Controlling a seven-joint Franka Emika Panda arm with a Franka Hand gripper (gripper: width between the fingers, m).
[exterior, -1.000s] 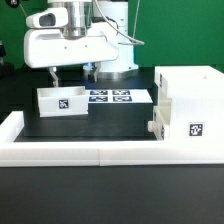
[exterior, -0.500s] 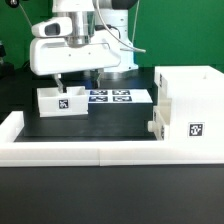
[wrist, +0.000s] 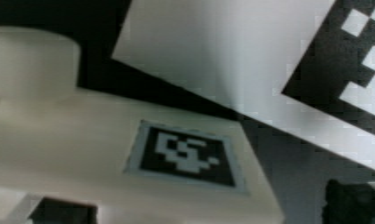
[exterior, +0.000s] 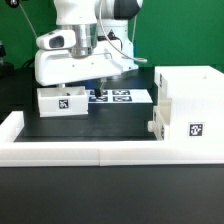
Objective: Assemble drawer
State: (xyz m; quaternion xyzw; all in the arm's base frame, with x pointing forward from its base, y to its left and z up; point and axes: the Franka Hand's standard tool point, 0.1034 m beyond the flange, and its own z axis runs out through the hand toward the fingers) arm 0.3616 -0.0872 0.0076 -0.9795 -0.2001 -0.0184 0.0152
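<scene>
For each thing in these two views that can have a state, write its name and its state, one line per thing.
Gripper: low over the small tray, open.
Small tray: upright on the table, open top, marker facing front.
Box housing: upright at the exterior view's right.
Marker board: flat on the table.

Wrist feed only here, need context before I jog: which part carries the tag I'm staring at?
Observer: A small tray, at the exterior view's left, beside the marker board.
Operator: Where's the housing?
Observer: The box housing stands at the exterior view's right, apart from that tray.
Operator: Gripper height?
Observer: The gripper hangs low, right over the tray. I cannot tell whether it touches.
</scene>
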